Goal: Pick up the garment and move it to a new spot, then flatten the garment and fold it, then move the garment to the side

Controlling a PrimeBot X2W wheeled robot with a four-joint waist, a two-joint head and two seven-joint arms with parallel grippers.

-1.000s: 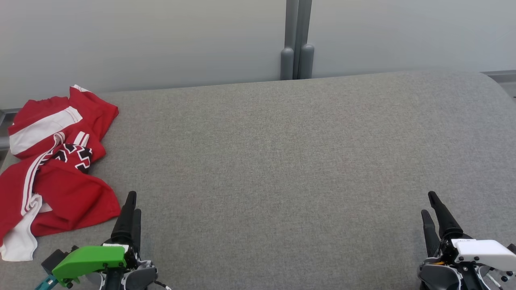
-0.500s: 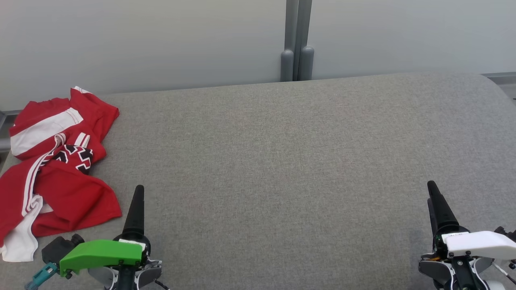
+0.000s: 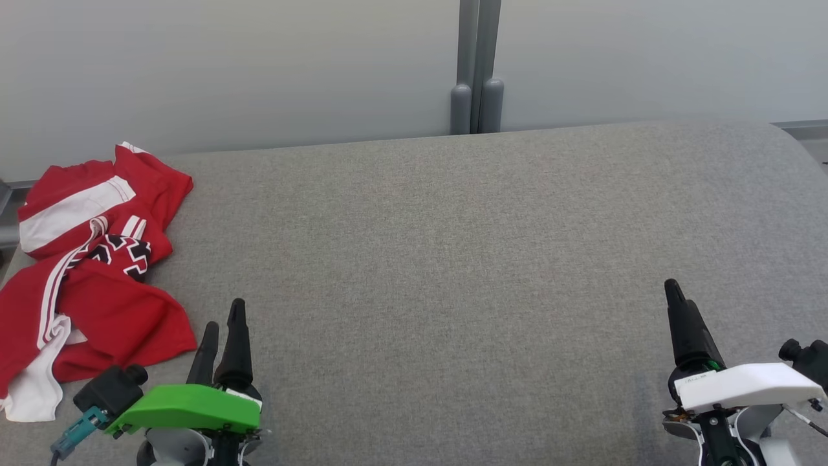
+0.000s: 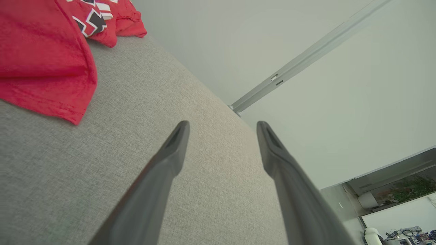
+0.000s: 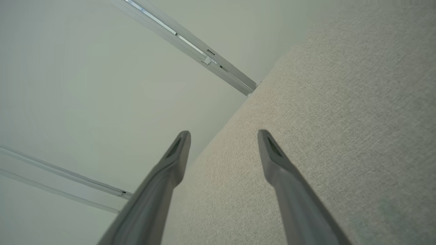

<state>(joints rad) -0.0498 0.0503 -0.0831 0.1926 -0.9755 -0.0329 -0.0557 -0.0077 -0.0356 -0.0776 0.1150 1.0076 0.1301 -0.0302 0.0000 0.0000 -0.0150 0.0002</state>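
Observation:
A red garment (image 3: 90, 278) with white stripes and a black-and-white print lies crumpled at the far left of the grey padded surface (image 3: 453, 259). The left wrist view catches its red hem (image 4: 44, 64) at the upper left. My left gripper (image 3: 223, 317) hovers just right of the garment's near corner, open and empty; its fingers (image 4: 173, 149) stand apart over bare fabric. My right gripper (image 3: 674, 298) is at the lower right, far from the garment. In the right wrist view its fingers (image 5: 272, 153) are spread wide with nothing between them.
A pale wall runs behind the surface, with a grey post (image 3: 477, 65) at its middle. The surface's far edge (image 3: 414, 139) meets that wall. Its right end curves off near a corner (image 3: 792, 139).
My left gripper has shifted a little right and up. My right gripper has turned and moved slightly left and forward. The garment lies unchanged.

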